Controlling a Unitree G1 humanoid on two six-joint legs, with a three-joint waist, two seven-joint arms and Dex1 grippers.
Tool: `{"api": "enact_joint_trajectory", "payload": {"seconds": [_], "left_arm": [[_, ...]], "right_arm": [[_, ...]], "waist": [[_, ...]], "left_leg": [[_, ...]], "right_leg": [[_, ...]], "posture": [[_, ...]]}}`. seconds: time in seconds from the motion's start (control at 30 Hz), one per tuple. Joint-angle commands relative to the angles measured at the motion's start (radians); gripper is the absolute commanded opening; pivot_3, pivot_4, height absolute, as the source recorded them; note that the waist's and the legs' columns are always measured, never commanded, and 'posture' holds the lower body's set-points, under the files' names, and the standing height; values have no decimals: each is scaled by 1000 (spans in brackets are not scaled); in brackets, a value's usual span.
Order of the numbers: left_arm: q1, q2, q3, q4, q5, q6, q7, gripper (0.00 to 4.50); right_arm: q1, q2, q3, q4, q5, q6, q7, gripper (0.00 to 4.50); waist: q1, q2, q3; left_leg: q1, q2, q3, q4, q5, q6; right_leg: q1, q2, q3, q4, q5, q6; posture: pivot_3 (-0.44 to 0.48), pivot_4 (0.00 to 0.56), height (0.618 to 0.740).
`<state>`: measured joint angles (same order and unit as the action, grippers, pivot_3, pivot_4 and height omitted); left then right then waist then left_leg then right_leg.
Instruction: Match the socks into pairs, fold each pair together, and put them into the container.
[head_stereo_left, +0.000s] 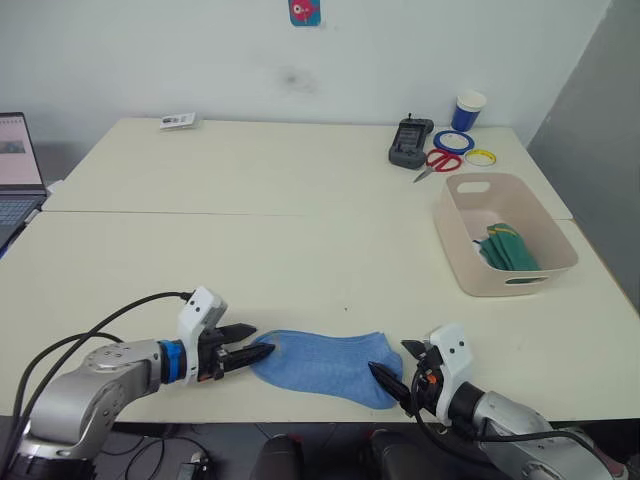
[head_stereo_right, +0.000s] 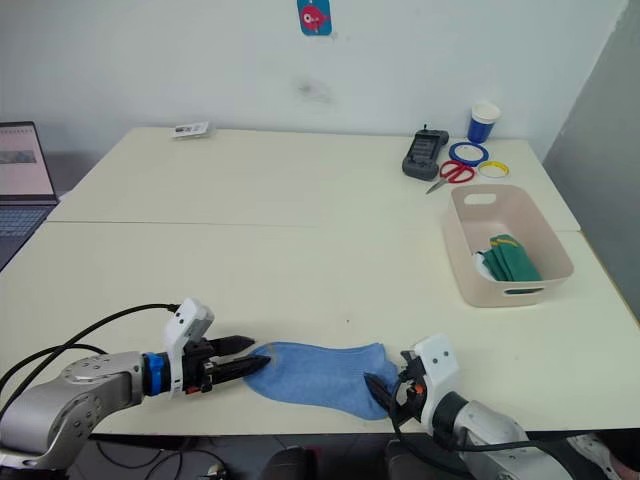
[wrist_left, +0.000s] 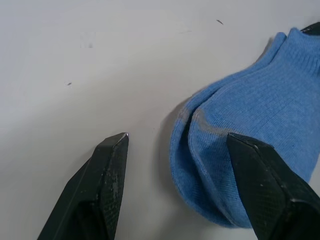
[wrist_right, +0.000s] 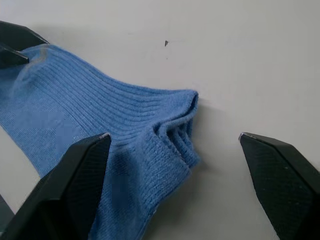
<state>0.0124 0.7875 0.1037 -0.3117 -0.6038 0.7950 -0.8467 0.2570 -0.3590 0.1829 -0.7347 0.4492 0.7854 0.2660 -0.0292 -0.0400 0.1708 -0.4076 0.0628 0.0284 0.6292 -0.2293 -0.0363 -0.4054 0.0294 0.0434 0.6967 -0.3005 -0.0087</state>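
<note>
At the near edge of the table (head_stereo_left: 300, 250), the left gripper (head_stereo_left: 250, 352) sits at the toe end of the blue socks (head_stereo_left: 325, 365). Its two black fingers are spread apart, with one finger on bare table and the other over the toe. It is not pinching anything yet. The right gripper (head_stereo_left: 392, 385) is at the other end, by the cuffs, and its fingers are spread wide too, one on each side of the cuffs. From the right wrist view, two cuffs look stacked, so this seems to be the blue pair laid together.

Farther away, on the right side of the table, stands the container (head_stereo_left: 505, 232). Dark green socks (head_stereo_left: 510, 248) already lie inside it.

I think the step now is folding the blue pair. Next, one gripper likely needs to close on an end of both socks at once and carry it over to the other end. If it grabs just the top sock, the pair could slide apart.

Behind the container lie red scissors (head_stereo_left: 436, 163) and a blue cup (head_stereo_left: 468, 109).
</note>
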Motion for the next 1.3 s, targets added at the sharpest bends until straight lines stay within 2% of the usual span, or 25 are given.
{"api": "enact_joint_trajectory", "payload": {"seconds": [0.03,0.07,0.17,0.33,0.43,0.67,0.87,0.93,1.1,1.17,1.3], "left_arm": [[-13,-6,-65,20,29,-7,-21,2794],[-15,-3,-70,21,26,-2,-29,2620],[-1,14,-68,8,10,11,-55,1654],[-35,-13,-39,4,-21,46,-34,63],[-120,-49,-9,30,-62,118,10,24],[-368,-127,-44,212,-25,154,73,24],[-408,-120,-151,309,70,85,18,24],[-406,-133,-147,344,81,75,25,0],[-377,-123,-115,405,160,-76,56,1297],[-356,-88,-93,386,161,-123,17,1916],[-345,-12,-46,326,140,-192,-64,1927]], "right_arm": [[1,6,17,-6,-4,-24,11,3168],[2,4,23,-6,-5,-24,15,2868],[10,2,30,-7,-7,-30,19,1752],[-17,4,20,2,-11,-46,24,0],[-77,7,-3,14,3,-32,30,0],[-259,5,-51,147,-2,2,36,0],[-340,32,-63,249,-16,49,-1,0],[-344,33,-55,254,-33,51,-12,568],[-321,30,-81,198,-76,9,-42,2198],[-298,9,-102,140,-82,-18,-28,2959],[-265,-26,-133,8,-40,-60,31,4377]], "waist": [[1,1,-1],[1,1,-1],[-1,1,-1],[-2,1,-1],[-1,0,0],[-1,-2,0],[-5,-2,0],[-3,-1,0],[-3,-1,0],[-5,-1,0],[-13,-1,0]], "left_leg": [[0,0,0,0,0,0],[1,0,1,0,0,0],[1,0,2,0,0,0],[0,0,1,0,0,0],[0,0,1,0,0,0],[-1,-1,0,1,0,0],[-2,0,0,1,0,0],[-2,0,0,0,0,0],[-2,0,0,1,0,0],[-1,1,0,1,0,0],[0,1,0,1,1,-1]], "right_leg": [[0,0,0,0,0,0],[0,-1,0,0,0,1],[1,-1,1,0,0,1],[0,-1,0,0,0,1],[1,-1,0,0,1,1],[1,2,0,0,2,3],[0,3,1,0,2,3],[-1,3,0,0,2,2],[-1,3,0,1,2,2],[0,2,0,1,2,2],[0,3,1,2,3,2]], "posture": [[0,150,732],[0,150,732],[0,150,732],[0,150,732],[0,150,732],[0,150,732],[0,150,732],[0,150,732],[0,150,732],[0,150,732],[0,150,732]]}}
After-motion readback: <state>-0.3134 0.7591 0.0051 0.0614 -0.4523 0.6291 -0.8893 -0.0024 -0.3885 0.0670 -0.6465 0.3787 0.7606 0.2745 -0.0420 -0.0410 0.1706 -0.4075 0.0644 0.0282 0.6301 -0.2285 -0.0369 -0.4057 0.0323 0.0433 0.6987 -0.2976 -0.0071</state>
